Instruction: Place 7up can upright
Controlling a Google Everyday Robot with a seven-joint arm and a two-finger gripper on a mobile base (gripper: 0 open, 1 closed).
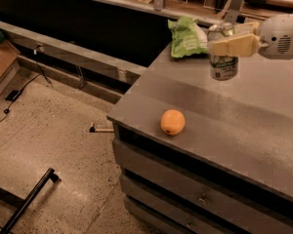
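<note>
One gripper [218, 39] clasps upright 7up can [223, 67] beside bag [185, 39].

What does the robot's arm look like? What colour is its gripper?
The gripper is at the top right, over the grey table, at the 7up can. Its fingers are flat, pale cream-yellow bars, like little paddles. Behind them is a fat, rounded white wrist with a small patch of tiny dots, like a speaker grille. No cables or writing show.

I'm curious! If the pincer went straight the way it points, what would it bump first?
Probably the green bag, just beyond the pincer holding the can; depth is hard to judge.
</note>
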